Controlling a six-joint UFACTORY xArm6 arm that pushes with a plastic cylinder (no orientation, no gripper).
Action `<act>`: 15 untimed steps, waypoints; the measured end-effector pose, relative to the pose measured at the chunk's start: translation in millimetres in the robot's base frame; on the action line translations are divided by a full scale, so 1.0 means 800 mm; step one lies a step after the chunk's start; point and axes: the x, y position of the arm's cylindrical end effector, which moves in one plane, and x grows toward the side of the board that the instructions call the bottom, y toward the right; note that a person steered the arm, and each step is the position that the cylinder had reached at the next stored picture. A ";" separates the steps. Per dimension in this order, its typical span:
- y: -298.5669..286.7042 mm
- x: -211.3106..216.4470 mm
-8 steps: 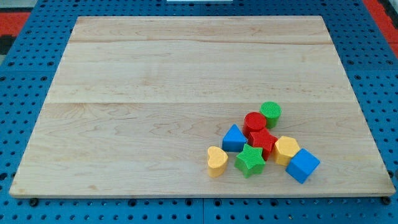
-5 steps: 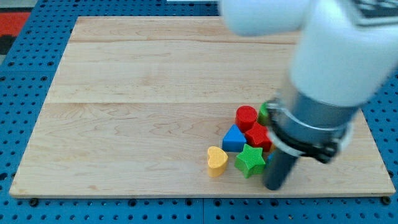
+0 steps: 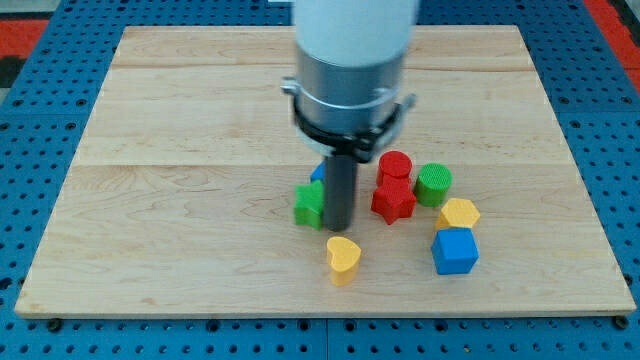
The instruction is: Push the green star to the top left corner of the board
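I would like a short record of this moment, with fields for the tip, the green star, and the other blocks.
tip: my tip on the board, right against the green star's right side
green star: partly hidden by the rod, near the board's middle
blue block: mostly hidden behind the rod
right cluster: red cylinder, red star, green cylinder, yellow block, blue cube
yellow heart: below the tip

Single camera view — set high beyond the bottom edge of the wooden board (image 3: 180, 130), looking obliquely down and across it toward the far edge. Middle distance — the whole board fits, blue pegboard (image 3: 40, 200) bordering it; arm (image 3: 350, 60) enters from the view's top.
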 end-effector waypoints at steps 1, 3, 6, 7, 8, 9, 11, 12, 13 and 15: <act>-0.070 -0.011; -0.100 -0.104; -0.102 -0.123; -0.117 -0.138; -0.122 -0.142; -0.122 -0.147; -0.153 -0.152; -0.142 -0.167; -0.137 -0.204; -0.091 -0.256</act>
